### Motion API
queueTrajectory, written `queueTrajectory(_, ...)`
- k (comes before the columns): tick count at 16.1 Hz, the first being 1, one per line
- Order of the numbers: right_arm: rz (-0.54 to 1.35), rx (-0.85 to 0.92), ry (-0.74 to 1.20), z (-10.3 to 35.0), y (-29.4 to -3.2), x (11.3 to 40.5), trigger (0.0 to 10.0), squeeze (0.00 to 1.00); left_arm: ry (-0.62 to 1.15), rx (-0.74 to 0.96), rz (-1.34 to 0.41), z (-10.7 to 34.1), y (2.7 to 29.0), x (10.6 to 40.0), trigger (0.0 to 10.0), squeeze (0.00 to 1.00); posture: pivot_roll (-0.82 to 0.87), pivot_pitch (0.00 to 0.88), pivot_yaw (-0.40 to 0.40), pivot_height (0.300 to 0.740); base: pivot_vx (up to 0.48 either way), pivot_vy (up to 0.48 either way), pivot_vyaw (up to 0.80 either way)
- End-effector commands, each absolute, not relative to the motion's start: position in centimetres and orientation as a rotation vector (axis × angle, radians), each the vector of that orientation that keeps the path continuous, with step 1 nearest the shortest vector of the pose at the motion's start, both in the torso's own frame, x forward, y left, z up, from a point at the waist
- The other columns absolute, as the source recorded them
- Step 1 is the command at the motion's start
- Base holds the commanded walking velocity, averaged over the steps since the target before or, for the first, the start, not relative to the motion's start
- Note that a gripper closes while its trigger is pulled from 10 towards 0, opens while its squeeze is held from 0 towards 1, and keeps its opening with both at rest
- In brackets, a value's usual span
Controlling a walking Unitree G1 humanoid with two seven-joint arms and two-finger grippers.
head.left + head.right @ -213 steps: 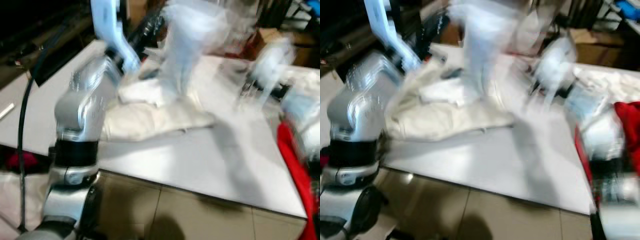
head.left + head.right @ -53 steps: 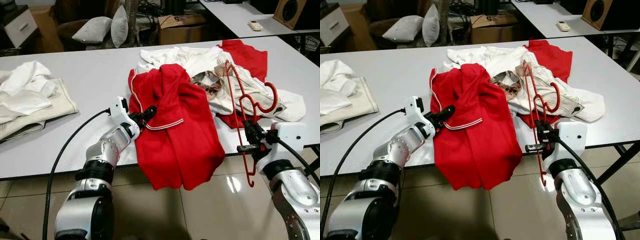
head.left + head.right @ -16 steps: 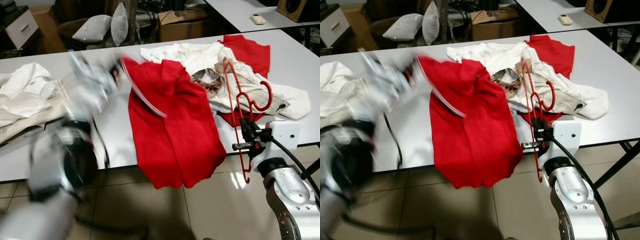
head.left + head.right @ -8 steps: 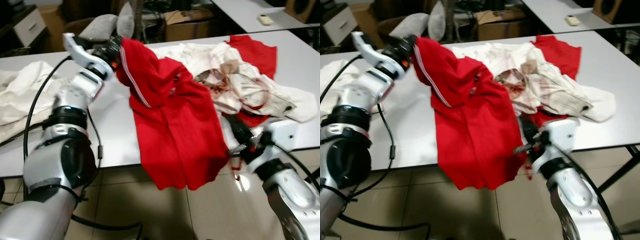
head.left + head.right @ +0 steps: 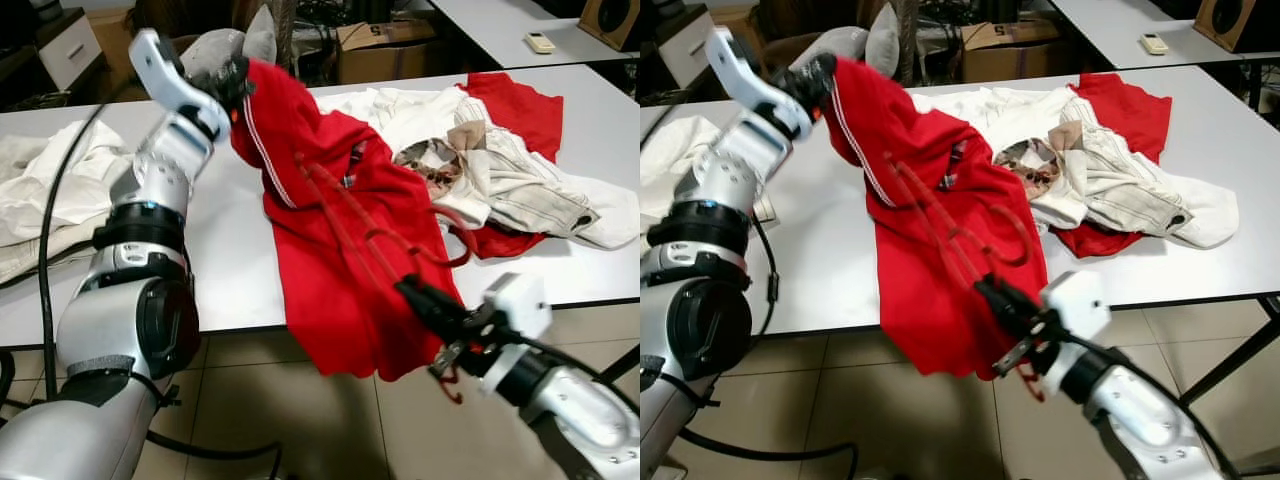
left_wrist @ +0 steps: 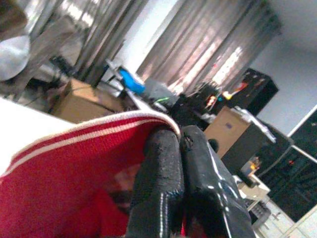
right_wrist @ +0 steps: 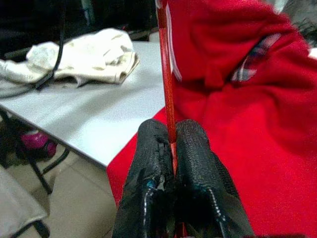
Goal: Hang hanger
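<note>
A red garment (image 5: 350,250) lies on the white table (image 5: 235,260) and drapes over its front edge. My left gripper (image 5: 232,80) is raised at the back left, shut on the garment's white-striped edge (image 6: 99,130) and holding it up. A thin red hanger (image 5: 940,225) slants across the front of the garment, its hook (image 5: 455,235) out to the right. My right gripper (image 5: 415,295) is low by the table's front edge, shut on the hanger's bar (image 7: 166,74), with the garment right behind it.
A heap of white, striped and red clothes (image 5: 520,180) covers the table's right half. Cream cloth (image 5: 40,190) lies at the far left. Pillows (image 5: 205,45) and a cardboard box (image 5: 385,50) sit behind the table. Tiled floor lies in front.
My right gripper has swung the hanger leftward, so it now slants across the red garment. My left gripper has brought the garment's edge a little lower.
</note>
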State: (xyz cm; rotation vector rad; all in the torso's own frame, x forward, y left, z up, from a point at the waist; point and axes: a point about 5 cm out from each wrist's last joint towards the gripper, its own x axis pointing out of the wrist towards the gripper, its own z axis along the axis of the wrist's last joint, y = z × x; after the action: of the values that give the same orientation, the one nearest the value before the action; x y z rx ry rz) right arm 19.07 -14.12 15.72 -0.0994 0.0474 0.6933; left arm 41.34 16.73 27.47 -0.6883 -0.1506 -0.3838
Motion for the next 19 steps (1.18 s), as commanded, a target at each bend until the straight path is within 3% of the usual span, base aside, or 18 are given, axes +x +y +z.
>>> queueTrajectory(1,0.702,-0.114,0.079,15.2,-13.9,19.5,10.0,0.00,-0.179,-0.663,-0.431,29.3,15.9,41.2,0.0,0.00,-0.04,0.000,0.108,0.740,0.000,0.000,0.00)
queueTrajectory(6,0.612,-0.194,0.176,12.9,-12.8,23.9,10.0,0.00,-0.140,-0.586,-0.506,28.9,13.3,39.8,0.0,0.00,-0.04,0.000,0.105,0.740,0.000,0.000,0.00)
queueTrajectory(10,0.590,-0.101,0.121,13.7,-11.0,27.5,10.0,0.00,-0.091,-0.528,-0.523,27.4,11.9,38.3,0.0,0.00,-0.01,0.000,0.065,0.740,0.000,0.000,0.00)
queueTrajectory(12,0.512,-0.127,0.119,13.7,-11.4,28.4,10.0,0.00,-0.092,-0.443,-0.512,26.9,11.9,37.8,0.0,0.00,0.00,0.000,0.057,0.740,0.000,0.000,0.00)
queueTrajectory(14,0.373,-0.114,0.117,14.3,-13.4,28.8,10.0,0.00,-0.140,-0.054,-0.432,26.0,13.4,37.2,0.0,0.00,0.00,0.000,0.037,0.740,0.000,0.000,0.00)
queueTrajectory(19,0.312,-0.102,-0.023,18.1,-16.6,28.0,10.0,0.00,-0.191,0.088,-0.264,26.5,16.5,37.2,0.0,0.00,-0.01,0.000,0.024,0.740,0.000,0.000,0.00)
